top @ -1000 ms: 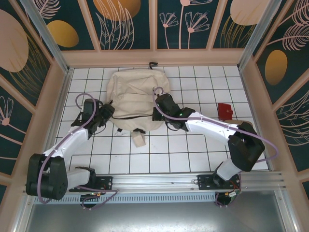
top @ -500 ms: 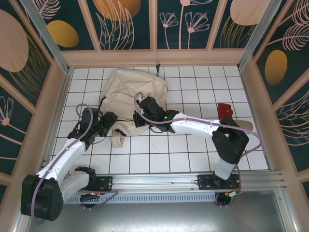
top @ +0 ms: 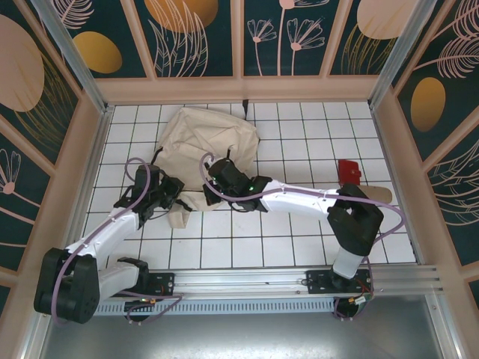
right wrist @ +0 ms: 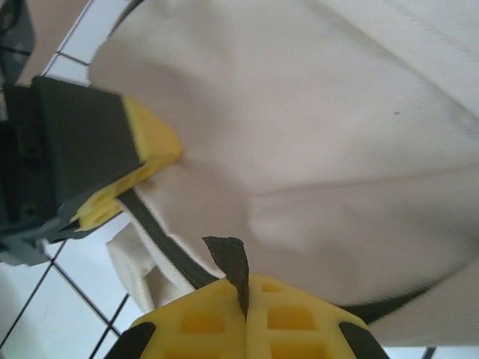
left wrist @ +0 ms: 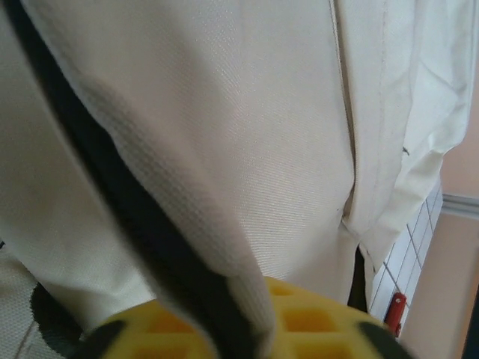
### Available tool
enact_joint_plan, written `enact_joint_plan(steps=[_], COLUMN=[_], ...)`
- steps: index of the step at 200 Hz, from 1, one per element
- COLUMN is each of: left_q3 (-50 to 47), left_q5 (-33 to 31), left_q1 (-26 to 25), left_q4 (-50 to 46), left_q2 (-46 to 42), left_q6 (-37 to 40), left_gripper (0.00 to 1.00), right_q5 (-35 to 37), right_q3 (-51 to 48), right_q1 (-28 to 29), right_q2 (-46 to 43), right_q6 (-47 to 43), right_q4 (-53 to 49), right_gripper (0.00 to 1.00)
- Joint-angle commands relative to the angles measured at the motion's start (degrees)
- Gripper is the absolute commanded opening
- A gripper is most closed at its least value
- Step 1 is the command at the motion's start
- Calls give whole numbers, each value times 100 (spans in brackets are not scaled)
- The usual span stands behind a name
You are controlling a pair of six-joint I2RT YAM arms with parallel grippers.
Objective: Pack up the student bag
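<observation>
The student bag (top: 209,142), cream fabric with dark zipper lines, lies bunched at the back middle of the tiled table, its near edge pulled toward the arms. My left gripper (top: 174,196) is at the bag's near left corner, its yellow pads (left wrist: 329,321) shut on a fold of fabric along the dark zipper (left wrist: 142,239). My right gripper (top: 212,190) sits just right of it, shut on a small dark pull tab (right wrist: 233,262) of the bag (right wrist: 337,127). The left gripper's yellow finger (right wrist: 146,153) presses the fabric close beside the right gripper (right wrist: 247,310).
A small red object (top: 348,170) lies near the right wall, with a flat beige piece (top: 380,193) beside it. Wooden walls enclose the tiled table (top: 284,239) on three sides. Both arms cross the middle; open tiles lie in front.
The left gripper has shut on the bag's edge. The right gripper moved left and nearer with the pull tab, bunching the bag and dragging its near edge toward the arms.
</observation>
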Motion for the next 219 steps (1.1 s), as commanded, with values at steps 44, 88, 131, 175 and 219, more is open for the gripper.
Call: enact_joint_plan(steps=[44, 88, 131, 175, 219], left_q3=[-339, -392, -454, -454, -394], left_q5=[-699, -821, -833, -759, -707], left_q1=[7, 6, 7, 9, 8], left_q4=[-111, -234, -290, -266, -318], left_q2=[-129, -270, -379, -391, -389], left_q6=[-21, 0, 18, 55, 153], left_gripper=[0, 0, 0, 0, 0], right_q5=[2642, 3016, 2770, 2396, 2264], right_q3=[341, 465, 482, 401, 560], right_q1=[-22, -304, -803, -1189, -1488], right_q2=[-54, 88, 314, 437, 784], right_q6=[602, 708, 448, 252, 119], right_q4=[-1501, -1689, -1401, -1049, -847], right_gripper=[0, 0, 0, 0, 0])
